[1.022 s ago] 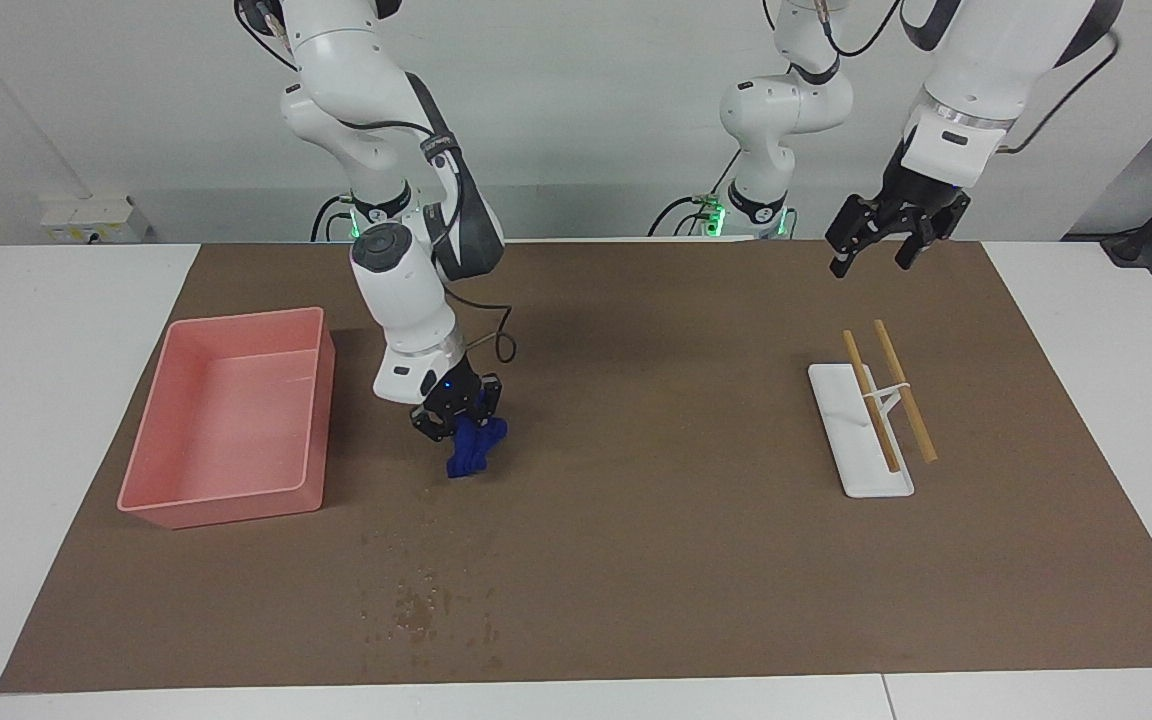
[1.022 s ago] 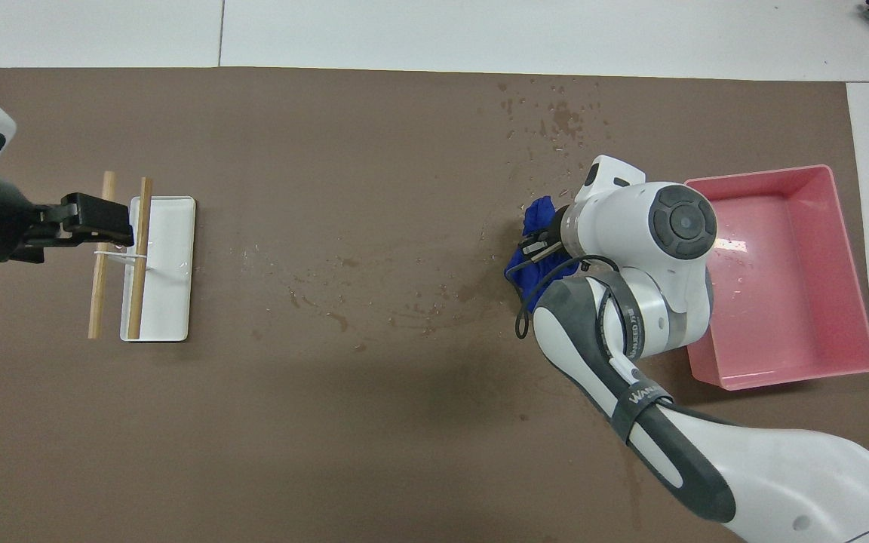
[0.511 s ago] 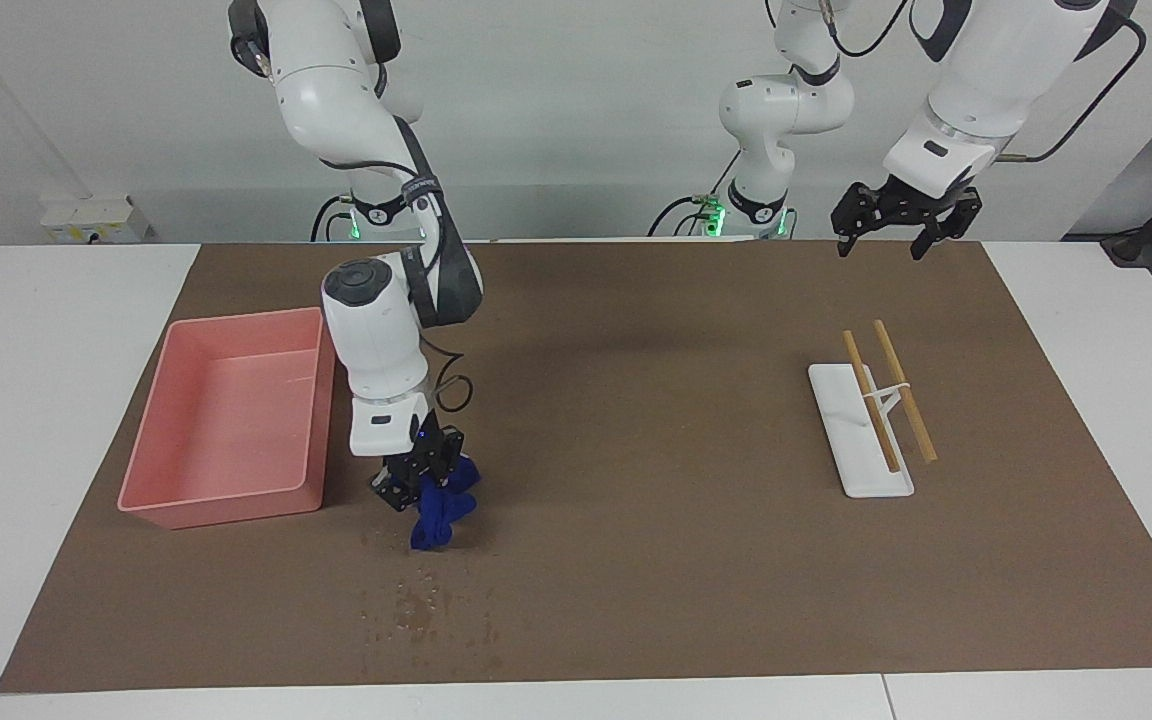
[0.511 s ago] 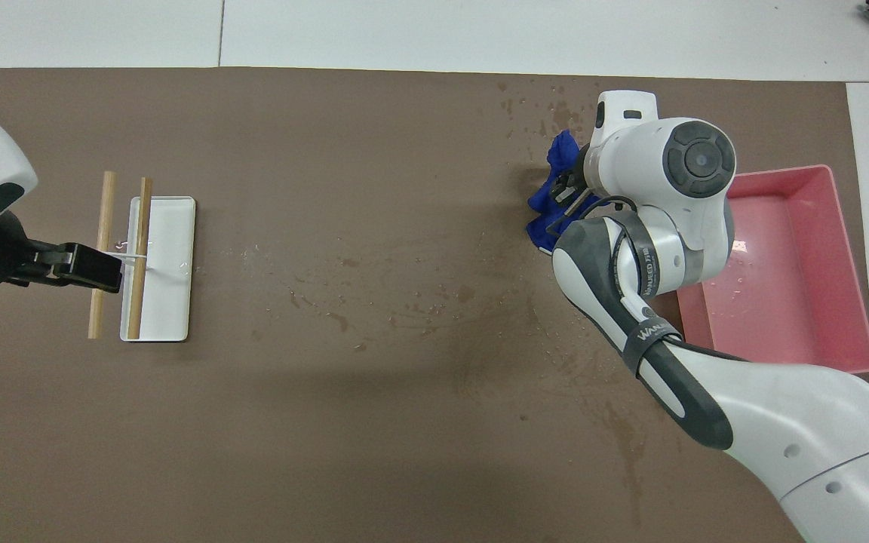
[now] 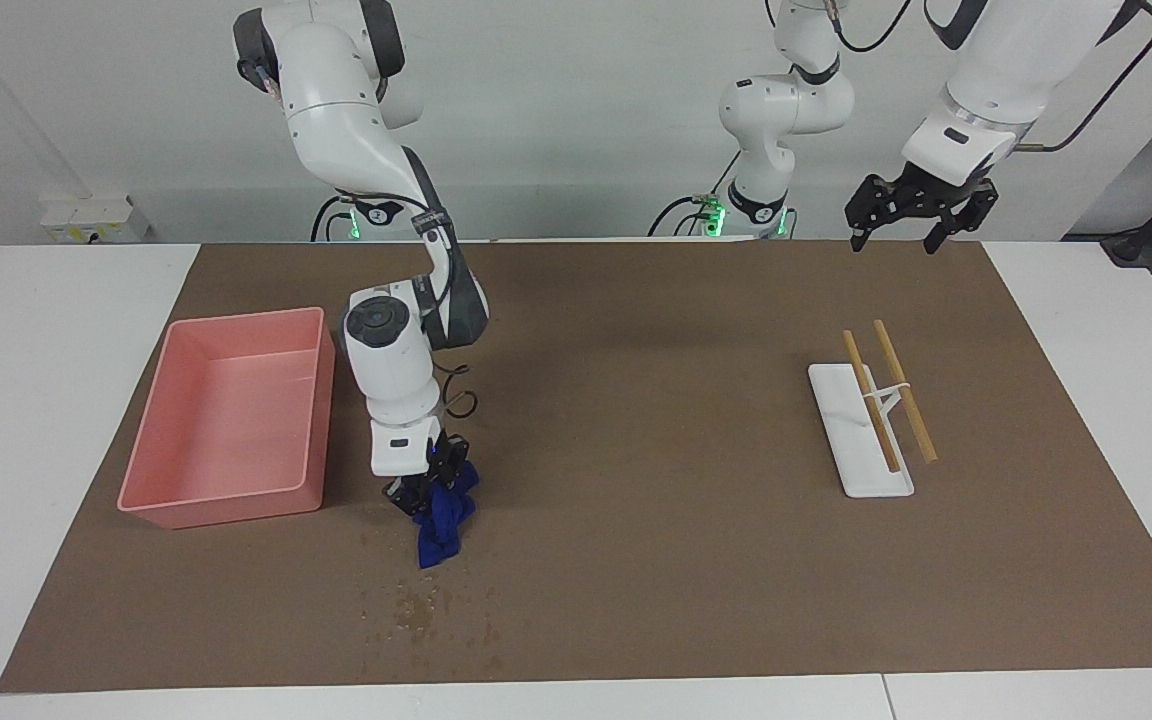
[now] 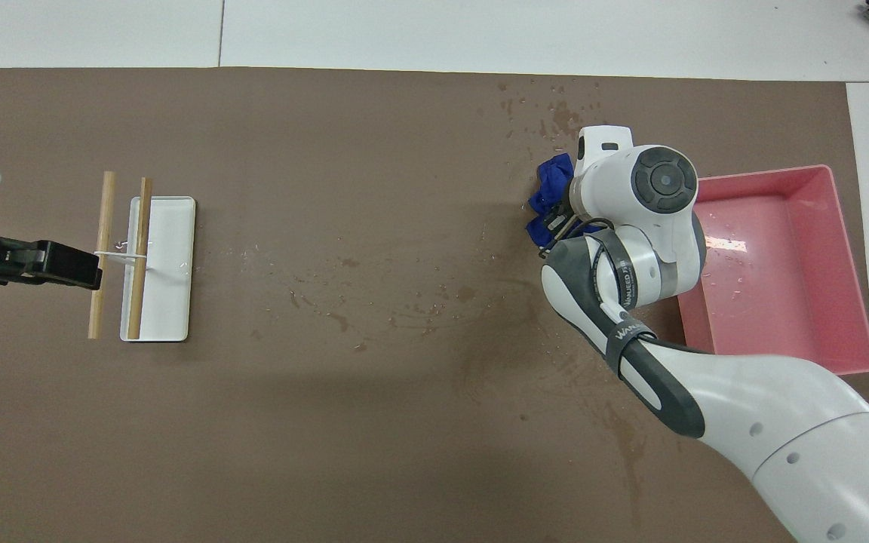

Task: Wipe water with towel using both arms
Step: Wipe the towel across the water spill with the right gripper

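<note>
Overall, the brown mat (image 5: 636, 450) carried everything, with the pink tray (image 5: 226, 420) toward the right arm's end and a white holder (image 5: 861, 435) with two wooden sticks (image 5: 891, 395) toward the left arm's end. Compared with a second earlier, the right arm had swung away from the robots along the tray's side, carrying the towel (image 5: 443, 520) from the middle of the mat out to the nearer fringe of the water (image 5: 426, 605). The right gripper (image 5: 431, 483) was clamped on the towel's upper folds, the blue cloth hanging below it with its tip at or just above the mat; contact could not be told. The main blotches lay just farther from the robots than the cloth, unwiped, so I judged the wipe about to begin rather than under way. The left arm had meanwhile pulled back slightly; the left gripper (image 5: 904, 215), fingers spread and empty, waited over the mat's edge nearest the robots.
</note>
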Available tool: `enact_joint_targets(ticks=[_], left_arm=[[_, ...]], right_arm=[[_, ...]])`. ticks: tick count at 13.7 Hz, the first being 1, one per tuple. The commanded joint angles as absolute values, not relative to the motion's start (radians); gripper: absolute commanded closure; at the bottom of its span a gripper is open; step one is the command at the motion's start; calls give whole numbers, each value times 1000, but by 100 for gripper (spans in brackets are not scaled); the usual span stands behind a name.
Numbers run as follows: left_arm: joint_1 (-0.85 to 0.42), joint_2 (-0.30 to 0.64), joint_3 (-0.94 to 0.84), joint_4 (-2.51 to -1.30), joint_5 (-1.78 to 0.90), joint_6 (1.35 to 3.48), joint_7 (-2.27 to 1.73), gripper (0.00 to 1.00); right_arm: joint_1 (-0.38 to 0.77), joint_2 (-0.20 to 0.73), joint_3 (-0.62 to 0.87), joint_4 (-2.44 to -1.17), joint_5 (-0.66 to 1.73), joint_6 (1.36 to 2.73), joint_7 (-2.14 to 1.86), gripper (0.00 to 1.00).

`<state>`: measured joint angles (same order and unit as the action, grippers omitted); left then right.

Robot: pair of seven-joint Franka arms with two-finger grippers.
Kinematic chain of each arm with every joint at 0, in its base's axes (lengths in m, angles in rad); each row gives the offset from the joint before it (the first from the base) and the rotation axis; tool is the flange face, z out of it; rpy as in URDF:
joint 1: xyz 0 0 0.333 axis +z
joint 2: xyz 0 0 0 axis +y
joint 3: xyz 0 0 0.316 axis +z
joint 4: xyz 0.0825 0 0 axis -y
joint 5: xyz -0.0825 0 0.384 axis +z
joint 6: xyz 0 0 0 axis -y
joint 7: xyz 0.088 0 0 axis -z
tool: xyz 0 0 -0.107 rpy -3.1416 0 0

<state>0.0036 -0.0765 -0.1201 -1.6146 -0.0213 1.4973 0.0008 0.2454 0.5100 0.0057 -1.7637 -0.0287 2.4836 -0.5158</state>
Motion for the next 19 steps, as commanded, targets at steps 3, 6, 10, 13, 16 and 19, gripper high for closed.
enact_joint_targets(ticks=[3, 6, 10, 13, 16, 19], left_arm=[[12, -86, -106, -1609, -37, 1508, 26, 0], [0, -100, -106, -1638, -37, 1491, 12, 0], [3, -100, -104, -1644, -37, 1496, 12, 0], [8, -100, -104, -1644, -37, 1496, 12, 0], [6, -100, -106, -1644, -37, 1496, 12, 0], [8, -100, -106, -1644, -37, 1496, 12, 0]], right_arm=[[204, 462, 17, -1867, -7, 2220, -457, 100], [172, 439, 17, -1870, 126, 2053, -456, 100], [144, 385, 15, -1969, 288, 1953, -394, 100], [179, 319, 17, -2048, 370, 1953, -261, 100], [283, 272, 17, -2057, 406, 1960, -61, 100], [395, 279, 17, -2051, 454, 2092, 84, 100]])
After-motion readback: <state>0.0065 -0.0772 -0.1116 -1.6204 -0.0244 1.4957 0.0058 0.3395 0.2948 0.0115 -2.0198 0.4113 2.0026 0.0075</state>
